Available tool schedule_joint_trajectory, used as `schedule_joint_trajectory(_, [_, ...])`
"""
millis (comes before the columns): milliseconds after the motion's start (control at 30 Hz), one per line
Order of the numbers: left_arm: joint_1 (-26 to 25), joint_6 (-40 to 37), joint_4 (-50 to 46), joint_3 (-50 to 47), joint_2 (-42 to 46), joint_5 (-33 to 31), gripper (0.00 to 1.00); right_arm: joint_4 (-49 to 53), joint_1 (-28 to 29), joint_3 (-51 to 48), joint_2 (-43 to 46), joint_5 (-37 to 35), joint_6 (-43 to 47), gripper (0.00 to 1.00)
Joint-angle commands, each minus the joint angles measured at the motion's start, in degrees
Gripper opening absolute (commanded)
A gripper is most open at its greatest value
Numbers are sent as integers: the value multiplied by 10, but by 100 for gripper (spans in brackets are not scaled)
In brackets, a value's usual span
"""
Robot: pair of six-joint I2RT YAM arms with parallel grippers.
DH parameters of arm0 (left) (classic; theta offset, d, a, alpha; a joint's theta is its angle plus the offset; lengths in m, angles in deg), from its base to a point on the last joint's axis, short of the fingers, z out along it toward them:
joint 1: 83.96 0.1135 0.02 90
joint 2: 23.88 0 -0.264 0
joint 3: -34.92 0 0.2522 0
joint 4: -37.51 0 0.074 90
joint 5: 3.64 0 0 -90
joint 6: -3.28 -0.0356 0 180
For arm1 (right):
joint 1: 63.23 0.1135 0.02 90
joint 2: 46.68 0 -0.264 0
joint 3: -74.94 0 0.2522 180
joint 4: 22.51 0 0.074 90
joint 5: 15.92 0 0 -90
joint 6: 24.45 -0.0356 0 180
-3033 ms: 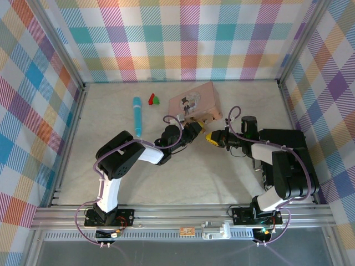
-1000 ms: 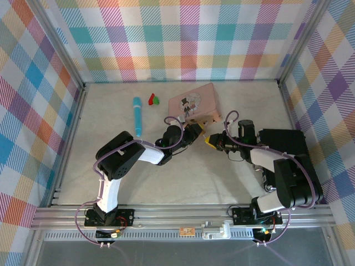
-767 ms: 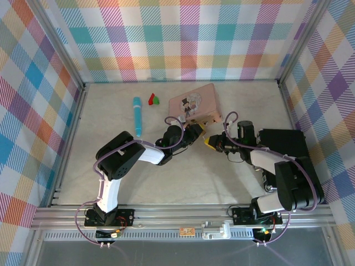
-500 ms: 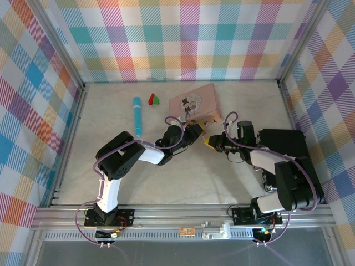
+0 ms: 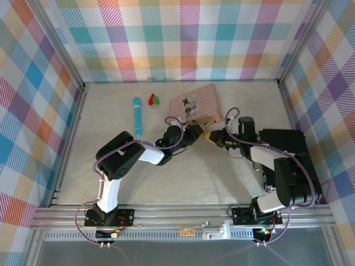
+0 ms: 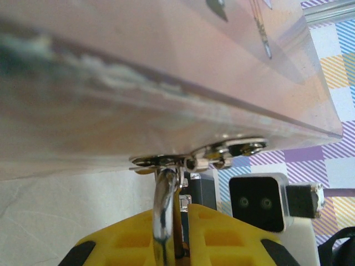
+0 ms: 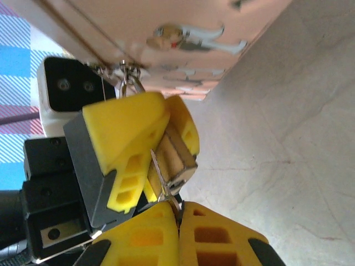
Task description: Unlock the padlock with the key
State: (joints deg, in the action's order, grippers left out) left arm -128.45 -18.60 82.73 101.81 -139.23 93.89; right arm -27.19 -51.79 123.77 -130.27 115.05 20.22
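Observation:
A small brass padlock hangs by its silver shackle from the hasp of the pink tin box. My left gripper is shut on the padlock body, with its yellow fingers on either side. My right gripper is shut on the thin key. The key's blade slants up against the padlock's bottom face, and I cannot tell whether it sits in the keyhole. In the top view the right gripper nearly touches the left one at the box's near edge.
A turquoise pen-like cylinder lies left of the box, with small red and green pieces between its far end and the box. The pink box side looms right above the left fingers. Checkered walls close in the table.
The right gripper, holding the key, has shifted slightly away from me and closer to the padlock. The left arm and the box have stayed put.

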Motion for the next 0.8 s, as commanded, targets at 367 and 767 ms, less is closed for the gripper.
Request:
schedule_joint_trajectory(367, [5, -101, -92, 42, 31, -11, 0, 70, -11, 29, 24, 50, 131, 0])
schedule_joint_trajectory(767, [-25, -180, -271, 122, 17, -137, 0, 186, -30, 48, 48, -89, 160, 0])
